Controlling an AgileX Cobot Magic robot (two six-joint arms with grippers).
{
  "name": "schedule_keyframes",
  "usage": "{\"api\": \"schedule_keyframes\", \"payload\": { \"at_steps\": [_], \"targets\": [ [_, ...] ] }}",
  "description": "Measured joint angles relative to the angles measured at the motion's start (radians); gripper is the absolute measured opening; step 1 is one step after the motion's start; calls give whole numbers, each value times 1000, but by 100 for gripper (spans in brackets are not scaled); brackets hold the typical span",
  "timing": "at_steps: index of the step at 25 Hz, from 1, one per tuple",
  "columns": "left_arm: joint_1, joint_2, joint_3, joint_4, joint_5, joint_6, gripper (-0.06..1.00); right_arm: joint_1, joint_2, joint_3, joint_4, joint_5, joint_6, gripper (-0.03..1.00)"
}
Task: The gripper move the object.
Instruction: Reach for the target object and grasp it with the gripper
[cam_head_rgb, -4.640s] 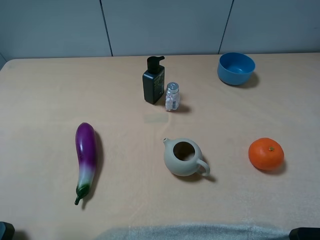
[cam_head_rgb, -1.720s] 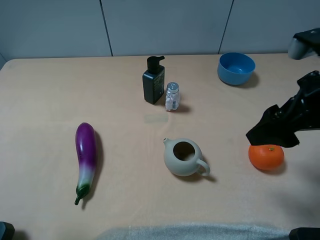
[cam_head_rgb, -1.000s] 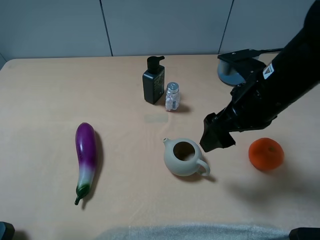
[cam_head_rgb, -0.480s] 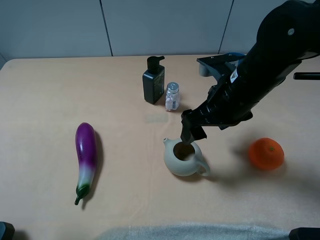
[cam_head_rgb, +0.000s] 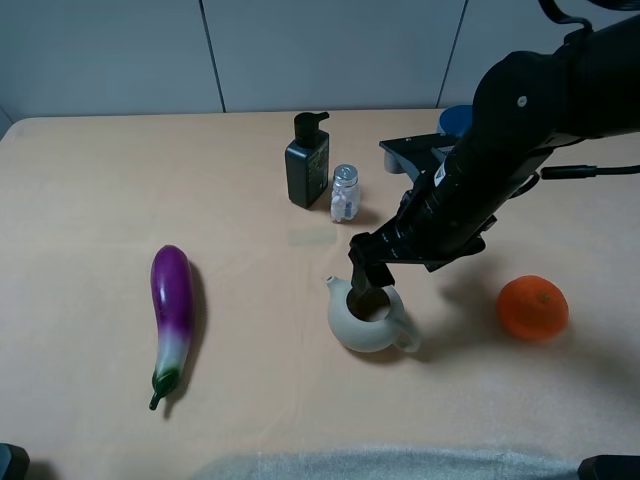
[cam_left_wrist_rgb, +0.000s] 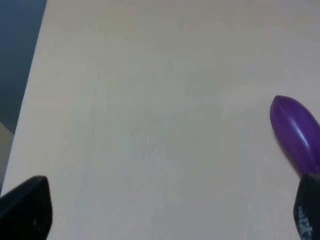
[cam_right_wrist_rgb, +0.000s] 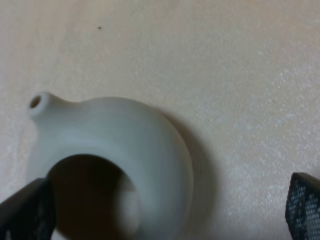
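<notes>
The pale grey-beige teapot (cam_head_rgb: 370, 325) stands upright on the table, lidless, with its spout (cam_head_rgb: 333, 285) toward the far left and its loop handle (cam_head_rgb: 408, 340) toward the near right. My right gripper (cam_head_rgb: 363, 283) hangs right over its opening, on a thick black arm coming from the right. In the right wrist view the teapot (cam_right_wrist_rgb: 125, 145) fills the left half. The right gripper (cam_right_wrist_rgb: 165, 210) is open: one finger (cam_right_wrist_rgb: 25, 210) is over the opening, the other (cam_right_wrist_rgb: 305, 205) is beyond the body. My left gripper (cam_left_wrist_rgb: 165, 210) is open and empty over bare table.
A purple eggplant (cam_head_rgb: 172, 310) lies at the left, also in the left wrist view (cam_left_wrist_rgb: 295, 132). A black pump bottle (cam_head_rgb: 307, 165) and a small jar (cam_head_rgb: 345, 195) stand behind the teapot. An orange (cam_head_rgb: 533, 307) sits right. The blue bowl (cam_head_rgb: 455, 120) is mostly hidden by the arm.
My right arm came in from the right, passed the orange and moved left and down until its gripper is over the teapot's opening. The teapot has not moved.
</notes>
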Motion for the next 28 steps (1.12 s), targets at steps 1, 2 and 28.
{"api": "schedule_keyframes", "payload": {
  "at_steps": [1, 2, 28],
  "targets": [
    [0, 0, 0, 0, 0, 0, 96, 0, 9, 0, 0, -2, 0, 69],
    [0, 0, 0, 0, 0, 0, 96, 0, 17, 0, 0, -3, 0, 69],
    [0, 0, 0, 0, 0, 0, 96, 0, 168, -1, -5, -70, -2, 69]
  ]
}}
